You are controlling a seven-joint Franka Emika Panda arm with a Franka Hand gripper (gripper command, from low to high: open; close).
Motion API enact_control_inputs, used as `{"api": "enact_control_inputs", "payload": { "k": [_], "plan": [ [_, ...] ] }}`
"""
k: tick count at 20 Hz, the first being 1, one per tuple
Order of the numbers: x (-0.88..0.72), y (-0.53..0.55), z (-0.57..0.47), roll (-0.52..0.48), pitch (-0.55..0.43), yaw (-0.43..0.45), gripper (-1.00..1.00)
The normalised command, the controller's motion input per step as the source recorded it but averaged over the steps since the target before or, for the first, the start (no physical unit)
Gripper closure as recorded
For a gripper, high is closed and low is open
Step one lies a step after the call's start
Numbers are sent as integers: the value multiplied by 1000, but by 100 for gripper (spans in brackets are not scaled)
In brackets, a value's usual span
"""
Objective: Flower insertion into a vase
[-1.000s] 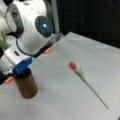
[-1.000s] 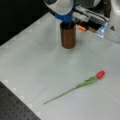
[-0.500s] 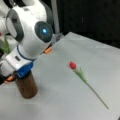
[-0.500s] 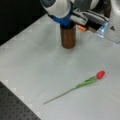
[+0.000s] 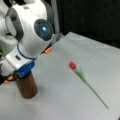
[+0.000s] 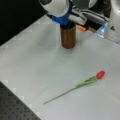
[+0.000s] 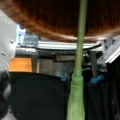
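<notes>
Lowered closer over the vase [image 6: 68, 37], the gripper [image 5: 12, 75], opening, is letting go of a green stem [image 7: 79, 50], already down in the vase.

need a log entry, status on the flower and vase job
Gripper hidden behind the arm's wrist, right over the vase mouth. Green stem runs into the vase in the wrist view. Second flower, red bud, lies flat on the table, apart.

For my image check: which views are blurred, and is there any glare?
Both front views are soft; the vase and the red flower lack sharp edges. A blue light glows on the arm in a front view. The wrist view blurs the green stem.
</notes>
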Motion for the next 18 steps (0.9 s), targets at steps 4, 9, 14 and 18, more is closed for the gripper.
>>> {"api": "enact_control_inputs", "payload": {
  "k": [4, 9, 14, 18],
  "plan": [
    [312, -25, 264, 90, 142, -132, -100],
    [331, 98, 314, 145, -206, -141, -100],
    [160, 340, 84, 190, -608, -125, -100],
    [-37, 488, -50, 133, -768, -103, -100]
  ]
}}
